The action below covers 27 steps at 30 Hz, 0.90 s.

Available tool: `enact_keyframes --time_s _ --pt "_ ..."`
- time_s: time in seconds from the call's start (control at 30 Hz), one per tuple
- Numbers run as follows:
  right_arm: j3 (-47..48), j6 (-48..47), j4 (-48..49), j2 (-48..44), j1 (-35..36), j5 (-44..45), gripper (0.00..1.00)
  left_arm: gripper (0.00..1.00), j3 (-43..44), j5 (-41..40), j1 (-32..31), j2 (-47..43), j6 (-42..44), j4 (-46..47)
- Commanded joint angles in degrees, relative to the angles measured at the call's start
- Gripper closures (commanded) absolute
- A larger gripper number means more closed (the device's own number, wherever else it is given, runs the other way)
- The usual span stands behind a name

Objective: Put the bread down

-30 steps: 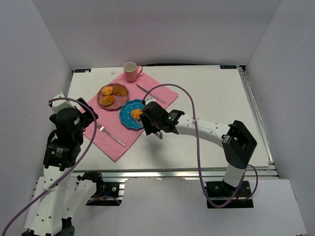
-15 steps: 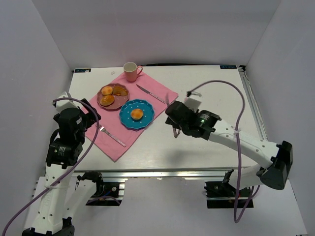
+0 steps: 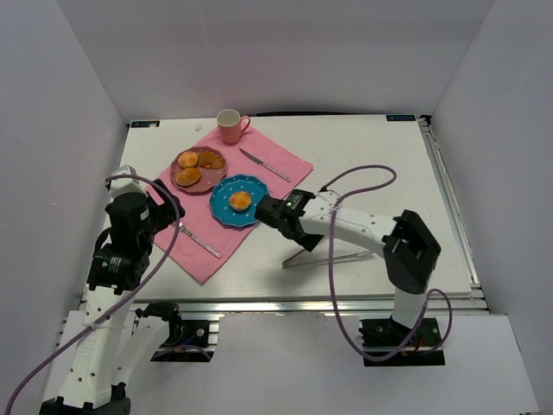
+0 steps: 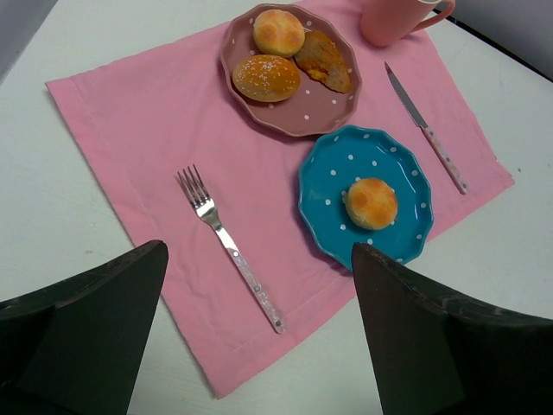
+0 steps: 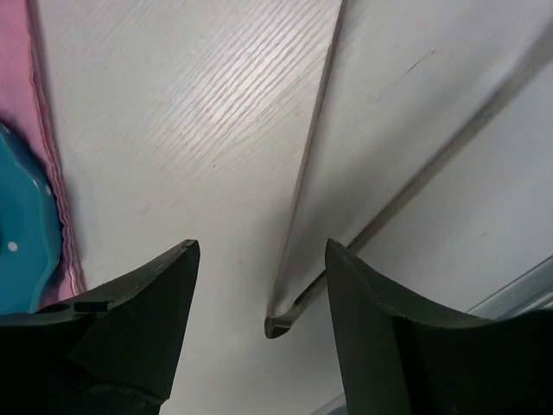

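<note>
Nearest me, the left tool (image 4: 259,346) hangs wide open with nothing in it, looking down over the pink cloth (image 4: 130,121). The right tool (image 5: 259,320) is also spread wide and empty. It sits low over the metal tongs on the counter (image 5: 216,104), just off the near-right edge of the blue plate (image 4: 346,160).

A fork (image 4: 232,251) lies on the cloth to the left of that plate. The bread (image 4: 371,202) rests alone on the blue plate, a little right of centre, with neither tool touching it.

Farther back, a pink plate (image 4: 311,112) holds three more rolls (image 4: 265,77). A knife (image 4: 423,130) lies to its right and a cup (image 4: 397,17) stands behind.

To my eye the placing itself looks done, since the roll is down and released. What seems left is for the right arm to draw clear. That calls for lifting before swinging away, so the open fingers don't clip the plate rim and jog the roll.
</note>
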Motion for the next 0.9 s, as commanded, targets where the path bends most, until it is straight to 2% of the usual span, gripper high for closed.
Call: enact_keyframes --time_s 0.0,0.13,0.3,0.4,0.57,0.6,0.7,0.73,0.87 --pt "5.60 5.33 -2.82 3.79 1.66 -0.10 0.34 0.02 0.93 1.36 -0.24 -1.52 1.12 -0.16" --pt "6.49 5.25 -2.39 6.61 2.72 -0.28 0.34 0.02 0.93 0.66 -0.24 -2.75 2.26 -0.96" --pt "5.61 4.11 -0.98 4.69 2.99 0.86 0.34 0.02 0.40 0.75 -0.24 -2.93 2.26 -0.87" --pt "3.25 -2.12 2.88 1.71 3.51 2.53 0.34 0.02 0.84 0.84 -0.24 -2.66 2.35 -0.87" --pt "-7.53 -13.72 9.74 -12.87 3.69 1.14 0.32 0.02 1.98 -0.22 -0.24 -2.75 2.44 -0.26" --pt "-9.57 -15.57 10.27 -18.20 3.86 0.34 0.31 0.02 2.07 -0.39 -0.24 -2.75 2.35 -0.17" --pt "-18.33 -16.37 10.01 -25.79 4.56 -3.43 0.31 0.02 2.25 -0.66 -0.24 -3.19 1.65 -0.52" --pt "-20.73 -15.94 10.09 -30.95 4.66 -4.40 0.31 0.02 2.25 -0.57 -0.24 -3.28 1.39 -0.69" --pt "-32.42 -11.37 9.31 -44.33 5.88 -5.64 0.31 0.02 1.90 -0.92 -0.24 -4.94 1.38 0.01"
